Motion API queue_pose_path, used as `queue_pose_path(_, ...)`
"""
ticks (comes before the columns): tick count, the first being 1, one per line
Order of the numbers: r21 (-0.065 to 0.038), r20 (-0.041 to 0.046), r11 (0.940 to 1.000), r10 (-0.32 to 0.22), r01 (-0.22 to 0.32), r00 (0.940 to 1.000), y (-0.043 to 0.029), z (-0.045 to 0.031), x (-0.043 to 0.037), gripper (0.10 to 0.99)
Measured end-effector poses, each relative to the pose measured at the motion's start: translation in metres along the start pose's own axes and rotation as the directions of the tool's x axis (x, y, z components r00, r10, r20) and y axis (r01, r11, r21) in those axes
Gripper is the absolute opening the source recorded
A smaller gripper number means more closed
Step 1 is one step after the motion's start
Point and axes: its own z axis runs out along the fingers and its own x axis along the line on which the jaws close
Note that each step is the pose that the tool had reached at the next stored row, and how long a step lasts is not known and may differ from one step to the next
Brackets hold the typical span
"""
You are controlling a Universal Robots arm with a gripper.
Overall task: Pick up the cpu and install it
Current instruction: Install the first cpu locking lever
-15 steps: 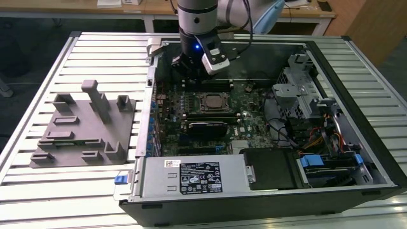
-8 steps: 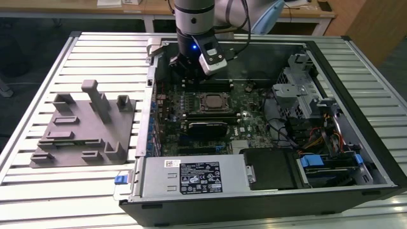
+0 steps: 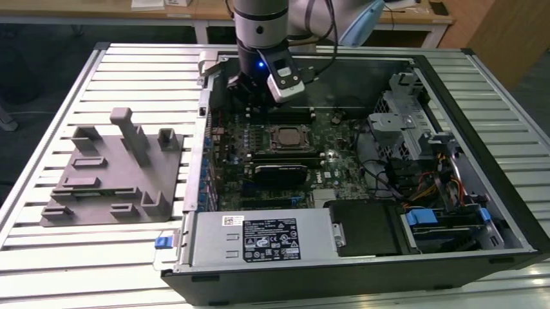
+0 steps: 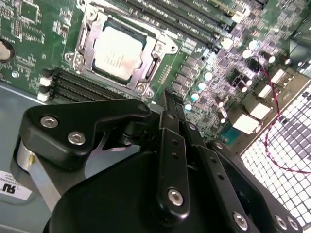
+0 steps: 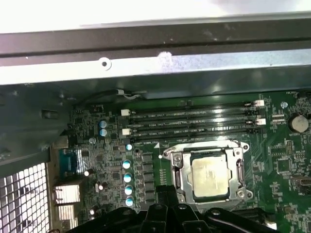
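The cpu (image 4: pixel 118 52) is a small square chip with a pale silvery top. It lies flat inside the metal-framed socket (image 4: pixel 86 26) of the green motherboard (image 5: pixel 286 150), and both wrist views show it, the first wrist view with the cpu (image 5: pixel 210 174) below the memory slots. In the exterior view the cpu (image 3: pixel 286 136) sits mid-board inside the open computer case. My gripper (image 4: pixel 172 99) hangs above the board a little behind the socket, toward the case's rear wall. Its black fingers (image 5: pixel 160 196) lie together with nothing between them.
A grey moulded tray (image 3: pixel 112 174) lies on the slatted table at the exterior view's left. Inside the case are a power supply (image 3: pixel 257 238) at the front, a drive cage (image 3: pixel 404 122) and cables at the right, and memory slots (image 5: pixel 194 121) beside the socket.
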Motion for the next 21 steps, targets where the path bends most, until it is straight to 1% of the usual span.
queue_pose_path(4,-0.024,-0.0043,0.9997,0.001,-0.001,1.0000,-0.0013,0.0008,0.0015,0.106)
queue_pose_path(8,-0.052,-0.0093,0.9987,0.002,-0.003,1.0000,-0.0027,0.0014,0.0031,0.106)
queue_pose_path(12,-0.087,-0.0156,0.9962,0.004,-0.005,0.9999,-0.0043,0.0018,0.0044,0.106)
queue_pose_path(16,-0.129,-0.0233,0.9917,0.005,-0.008,0.9997,-0.0059,0.0020,0.0053,0.106)
queue_pose_path(19,-0.158,-0.0290,0.9874,0.006,-0.010,0.9996,-0.0076,0.0022,0.0055,0.106)
queue_pose_path(21,-0.173,-0.0320,0.9849,0.006,-0.011,0.9995,-0.0087,0.0026,0.0057,0.106)
